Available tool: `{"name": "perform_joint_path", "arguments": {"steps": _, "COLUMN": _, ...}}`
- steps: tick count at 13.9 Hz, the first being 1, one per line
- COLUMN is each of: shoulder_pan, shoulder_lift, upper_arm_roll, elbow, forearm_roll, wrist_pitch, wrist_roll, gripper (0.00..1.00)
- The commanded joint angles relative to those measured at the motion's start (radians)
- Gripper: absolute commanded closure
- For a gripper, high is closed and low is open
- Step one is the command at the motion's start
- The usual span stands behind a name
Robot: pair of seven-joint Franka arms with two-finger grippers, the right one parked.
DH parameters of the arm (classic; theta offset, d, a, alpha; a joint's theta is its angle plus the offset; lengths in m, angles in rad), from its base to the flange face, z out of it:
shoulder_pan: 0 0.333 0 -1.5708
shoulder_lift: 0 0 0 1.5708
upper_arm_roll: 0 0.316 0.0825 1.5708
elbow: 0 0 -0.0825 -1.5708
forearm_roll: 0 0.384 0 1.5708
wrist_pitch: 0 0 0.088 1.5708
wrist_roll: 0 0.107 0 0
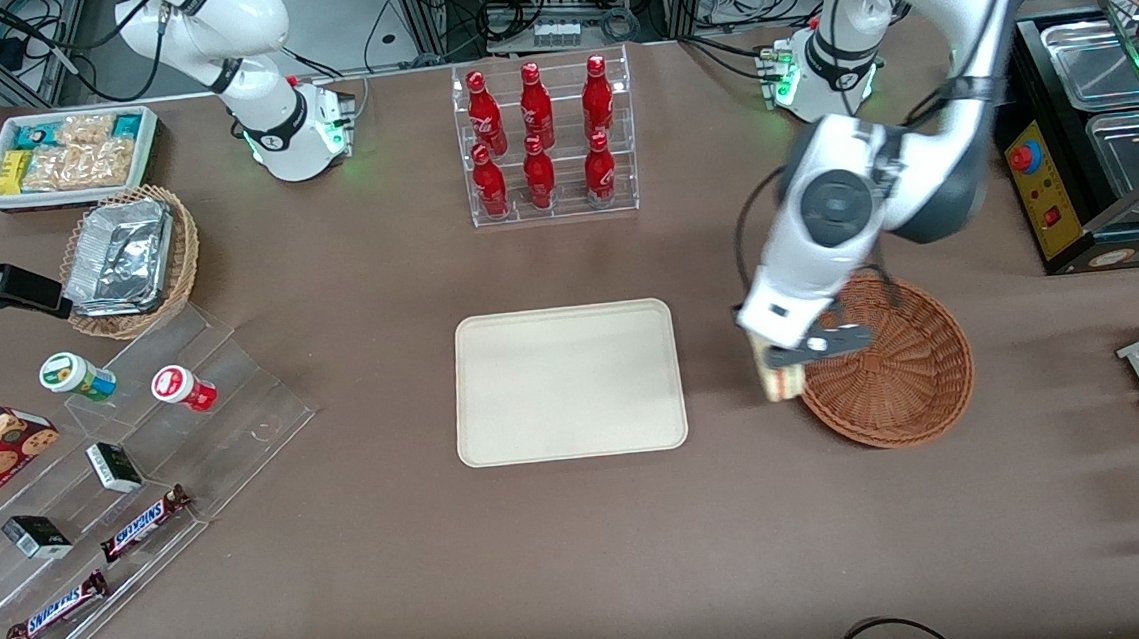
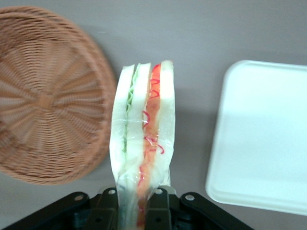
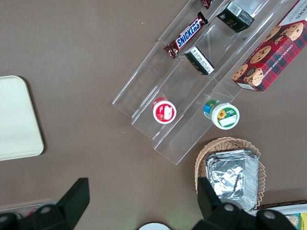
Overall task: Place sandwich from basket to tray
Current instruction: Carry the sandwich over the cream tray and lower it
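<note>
Front view: the gripper (image 1: 812, 348) hangs over the basket (image 1: 899, 377) rim at its 9 o'clock edge, the side facing the tray (image 1: 568, 381). The sandwich (image 1: 776, 377) is held in it, clear of the wicker and over bare table between basket and tray. The tray is empty, and a strip of open brown table lies between it and the basket, so the way across looks free; the bottle rack (image 1: 545, 141) stands at the tray's 12 o'clock, well apart.

Left wrist view: the fingers (image 2: 160, 203) are clenched on one narrow end of the sandwich (image 2: 144, 139), pinching wrap and bread, with the rest of the wedge sticking out unsupported. The basket (image 2: 48, 96) and the tray's rounded rim (image 2: 225, 139) flank it, neither touching. The risk, as I judge it, is the slick wrap sliding in so small a grip (a quick swing would do it), or the hanging end catching the tray rim if carried too low.

Right wrist view: only one end of the tray (image 3: 19, 120) shows, with nothing on it.
</note>
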Motion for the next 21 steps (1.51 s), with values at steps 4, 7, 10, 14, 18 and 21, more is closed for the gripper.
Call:
{"name": "perform_joint_path", "arguments": {"steps": 4, "shoulder_pan": -0.139, "shoulder_lift": 0.213, "upper_arm_roll": 0.013, "elbow": 0.254, "forearm_roll": -0.034, "wrist_pitch": -0.015, "wrist_roll": -0.004, "gripper": 1.00}}
{"name": "perform_joint_path", "arguments": {"steps": 7, "shoulder_pan": -0.190, "shoulder_lift": 0.323, "upper_arm_roll": 0.013, "elbow": 0.369, "forearm_roll": -0.043, "wrist_pitch": -0.015, "wrist_roll": -0.024, "gripper": 1.00}}
{"name": "perform_joint_path", "arguments": {"steps": 10, "shoulder_pan": -0.217, "shoulder_lift": 0.428, "upper_arm_roll": 0.015, "elbow": 0.488, "forearm_roll": -0.045, "wrist_pitch": -0.014, "wrist_roll": -0.038, "gripper": 1.00}}
{"name": "perform_joint_path", "arguments": {"steps": 14, "shoulder_pan": -0.234, "shoulder_lift": 0.515, "upper_arm_roll": 0.015, "elbow": 0.548, "forearm_roll": -0.044, "wrist_pitch": 0.020, "wrist_roll": -0.041, "gripper": 1.00}}
{"name": "perform_joint_path", "arguments": {"steps": 18, "shoulder_pan": -0.246, "shoulder_lift": 0.557, "upper_arm_roll": 0.018, "elbow": 0.546, "forearm_roll": -0.033, "wrist_pitch": 0.059, "wrist_roll": -0.038, "gripper": 1.00}}
{"name": "perform_joint_path", "arguments": {"steps": 21, "shoulder_pan": -0.247, "shoulder_lift": 0.566, "upper_arm_roll": 0.018, "elbow": 0.548, "forearm_roll": -0.025, "wrist_pitch": 0.059, "wrist_roll": -0.033, "gripper": 0.78}}
